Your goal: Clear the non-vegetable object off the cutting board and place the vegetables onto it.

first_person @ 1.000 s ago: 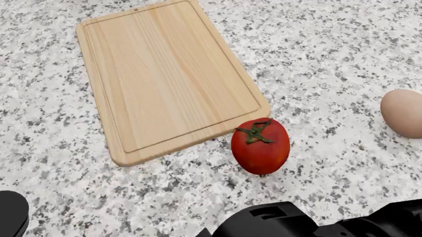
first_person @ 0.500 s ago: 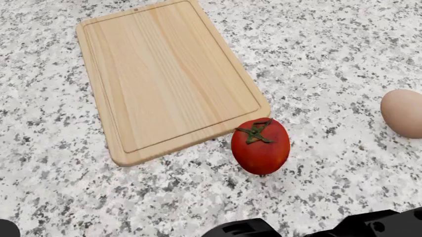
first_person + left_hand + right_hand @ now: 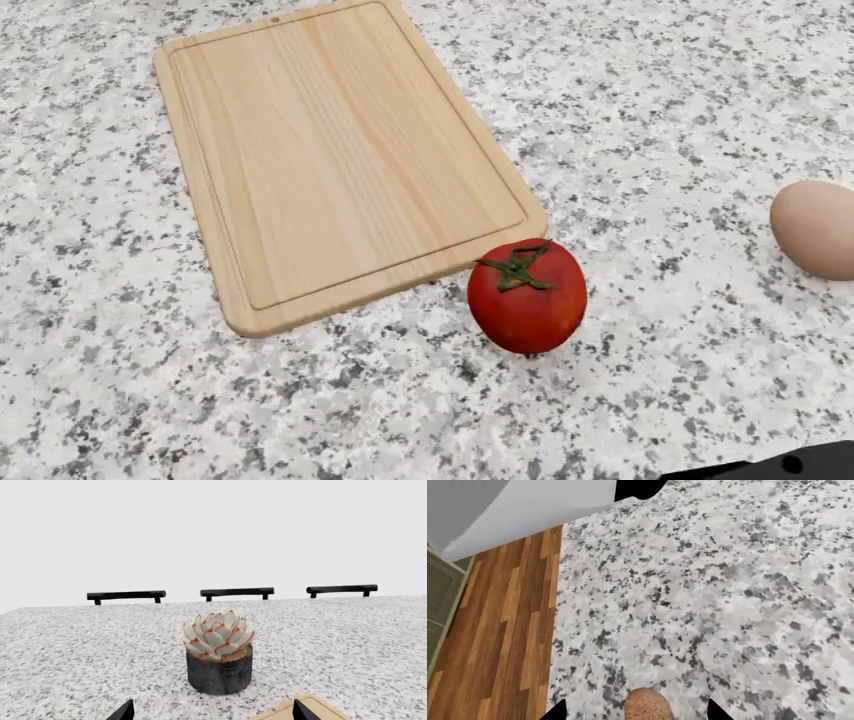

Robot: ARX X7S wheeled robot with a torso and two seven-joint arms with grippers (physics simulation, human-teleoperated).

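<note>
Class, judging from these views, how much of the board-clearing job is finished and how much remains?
Done: the cutting board is bare, and the egg-like object lies off it on the counter. In hand: nothing held. Left: the tomato beside the board's corner and the potato on the counter still need placing.

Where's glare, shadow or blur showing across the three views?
Head view: sharp throughout, soft highlight on the tomato, faint shadow beneath it, cutting board evenly lit. Left wrist view: blank white background, no blur, succulent pot casting almost no shadow. Right wrist view: crisp granite countertop; potato cut off at the frame edge.
</note>
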